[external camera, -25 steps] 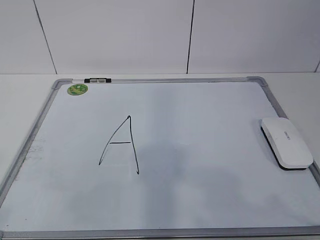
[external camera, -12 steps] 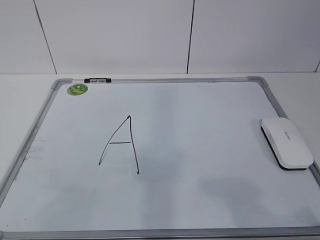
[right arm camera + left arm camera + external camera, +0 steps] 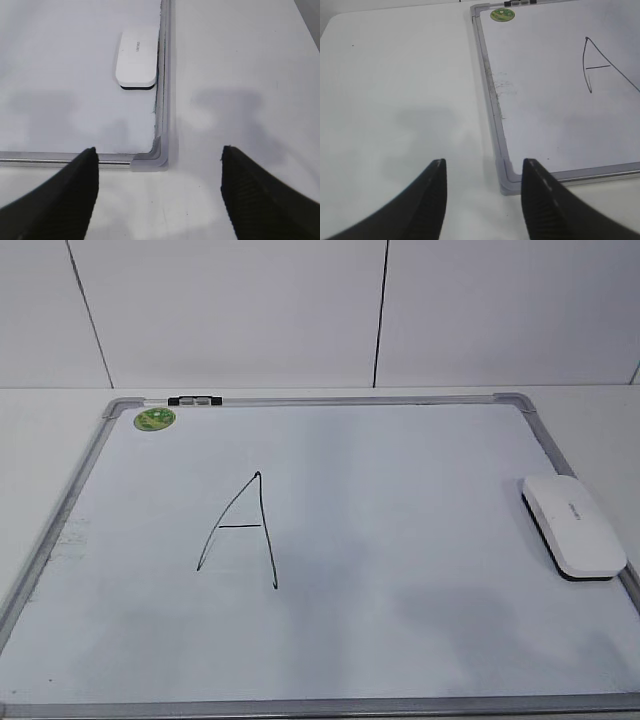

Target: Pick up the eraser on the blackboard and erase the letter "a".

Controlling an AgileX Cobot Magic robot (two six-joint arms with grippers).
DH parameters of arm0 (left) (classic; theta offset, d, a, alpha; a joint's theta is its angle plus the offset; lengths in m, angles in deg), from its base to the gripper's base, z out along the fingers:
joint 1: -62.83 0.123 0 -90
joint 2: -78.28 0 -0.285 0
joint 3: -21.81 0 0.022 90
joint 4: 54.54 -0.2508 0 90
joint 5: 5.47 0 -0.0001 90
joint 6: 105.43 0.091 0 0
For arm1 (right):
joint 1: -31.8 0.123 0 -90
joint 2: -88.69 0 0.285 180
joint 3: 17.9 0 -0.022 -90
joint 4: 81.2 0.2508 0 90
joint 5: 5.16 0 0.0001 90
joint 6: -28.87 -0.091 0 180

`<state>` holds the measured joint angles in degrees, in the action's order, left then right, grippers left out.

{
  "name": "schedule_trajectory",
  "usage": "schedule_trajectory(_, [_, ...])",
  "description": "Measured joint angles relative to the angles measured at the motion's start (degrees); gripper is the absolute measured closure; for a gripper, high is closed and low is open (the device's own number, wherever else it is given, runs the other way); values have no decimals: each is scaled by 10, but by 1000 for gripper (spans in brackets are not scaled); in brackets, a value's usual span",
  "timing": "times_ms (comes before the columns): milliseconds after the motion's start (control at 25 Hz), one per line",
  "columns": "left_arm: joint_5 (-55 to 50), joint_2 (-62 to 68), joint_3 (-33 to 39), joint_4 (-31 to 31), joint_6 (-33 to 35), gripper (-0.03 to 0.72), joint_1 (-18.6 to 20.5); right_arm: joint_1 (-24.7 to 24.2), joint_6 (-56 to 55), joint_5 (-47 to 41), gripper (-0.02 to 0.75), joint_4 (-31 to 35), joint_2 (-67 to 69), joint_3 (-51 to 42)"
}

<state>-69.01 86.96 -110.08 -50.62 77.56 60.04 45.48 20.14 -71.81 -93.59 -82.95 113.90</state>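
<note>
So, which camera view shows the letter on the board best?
The exterior view: the whole capital letter lies there complete, on the whiteboard. The left wrist view cuts it off at the right edge, showing only its left stroke, crossbar and the upper part of its right stroke. The right wrist view shows no letter, only the eraser.

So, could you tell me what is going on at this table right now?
Nothing is being handled yet. The eraser lies on the board against its right frame. The only letter visible is a capital A drawn left of the middle. The right tool is open, above the board's near right corner, with the eraser ahead of it. The left tool is open too, by the near left corner.
</note>
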Motion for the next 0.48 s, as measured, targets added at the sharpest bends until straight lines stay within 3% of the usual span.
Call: schedule_trajectory(480, [0, 0, 0, 0, 0, 320, 0, 0, 0, 1, 162, -2, 0, 0])
